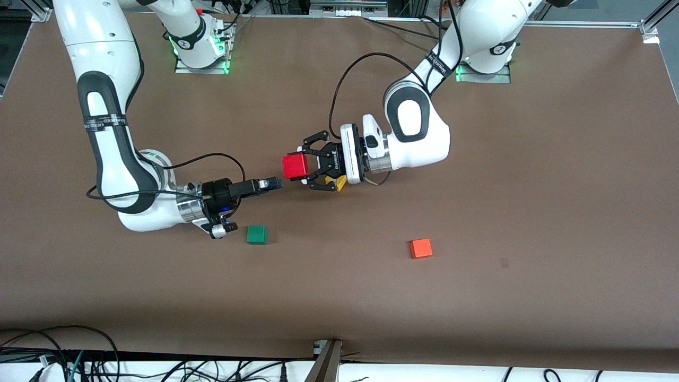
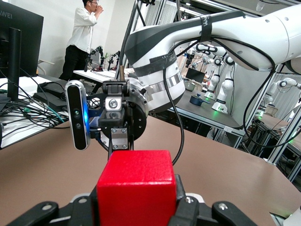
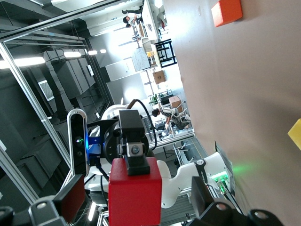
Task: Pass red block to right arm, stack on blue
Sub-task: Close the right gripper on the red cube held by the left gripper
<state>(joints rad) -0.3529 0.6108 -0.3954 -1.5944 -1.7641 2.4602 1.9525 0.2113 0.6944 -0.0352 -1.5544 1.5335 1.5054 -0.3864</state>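
Observation:
The red block (image 1: 295, 165) hangs above the middle of the table, with my left gripper (image 1: 304, 166) shut on it. In the left wrist view the red block (image 2: 136, 186) fills the space between the black claw fingers. My right gripper (image 1: 277, 183) points at the block from the right arm's end, open, its tips just short of the block. In the right wrist view the red block (image 3: 135, 193) is framed between the two spread fingers (image 3: 70, 200), with a gap on each side. The blue cube is out of view.
A green cube (image 1: 257, 234) lies near the right wrist, nearer to the front camera. An orange-red cube (image 1: 420, 248) lies toward the left arm's end. A yellow piece (image 1: 338, 183) shows under the left gripper.

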